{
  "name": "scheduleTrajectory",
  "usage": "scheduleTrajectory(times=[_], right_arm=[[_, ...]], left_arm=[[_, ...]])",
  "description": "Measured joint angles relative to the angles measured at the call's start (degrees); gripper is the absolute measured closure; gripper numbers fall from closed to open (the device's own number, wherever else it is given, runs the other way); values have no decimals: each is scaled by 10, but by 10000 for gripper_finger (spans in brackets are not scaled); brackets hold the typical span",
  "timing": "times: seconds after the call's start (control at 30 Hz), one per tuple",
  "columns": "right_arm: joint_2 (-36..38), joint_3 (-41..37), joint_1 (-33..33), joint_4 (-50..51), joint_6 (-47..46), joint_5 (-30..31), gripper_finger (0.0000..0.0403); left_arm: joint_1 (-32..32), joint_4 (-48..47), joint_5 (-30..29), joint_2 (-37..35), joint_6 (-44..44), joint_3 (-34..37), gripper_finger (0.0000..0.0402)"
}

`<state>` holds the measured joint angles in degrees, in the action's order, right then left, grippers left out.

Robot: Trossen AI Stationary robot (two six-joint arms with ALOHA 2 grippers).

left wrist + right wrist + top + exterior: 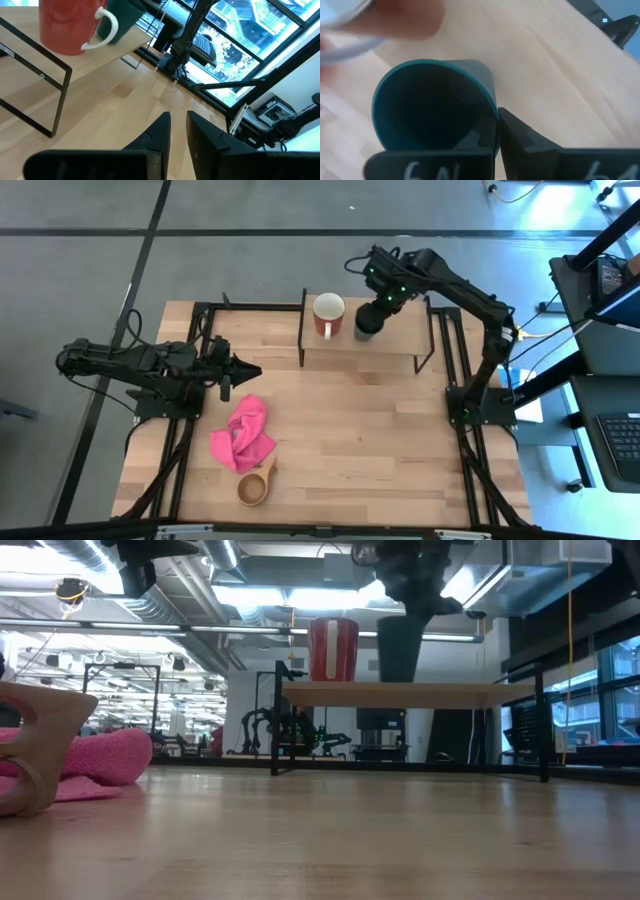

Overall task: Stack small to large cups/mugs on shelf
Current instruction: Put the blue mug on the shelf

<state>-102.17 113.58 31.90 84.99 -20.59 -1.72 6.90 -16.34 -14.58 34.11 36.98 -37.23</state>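
The shelf stands at the table's far middle. The red mug stands upright on its top board, handle toward the near side. Just right of it is the dark green cup, mouth up, with my right gripper shut on it from above. The tan wooden cup stands on the table near the front edge, beside the pink cloth. My left gripper hovers over the table's left part, pointing toward the right edge, its fingers a narrow gap apart with nothing between them. My right gripper pinches the green cup's wall at the rim, one finger inside the cup and one outside. The fingers come from above, pointing steeply down. The cup hangs upright with its base at the shelf board; whether it touches the board I cannot tell.
The shelf's thin black legs and side bars stand at both ends of the board. The pink cloth lies crumpled just behind the wooden cup. Bare tabletop spreads across the middle and the right side.
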Motion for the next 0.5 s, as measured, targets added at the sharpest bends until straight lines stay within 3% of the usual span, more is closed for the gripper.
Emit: scheduleTrajectory(times=[0.17,0.5], right_arm=[[-1,0,33,-20,1,-44,392],[-1,-2,54,-16,3,-61,391]], left_arm=[[0,-3,-5,0,0,0,347],[0,-13,-19,0,-1,0,347]])
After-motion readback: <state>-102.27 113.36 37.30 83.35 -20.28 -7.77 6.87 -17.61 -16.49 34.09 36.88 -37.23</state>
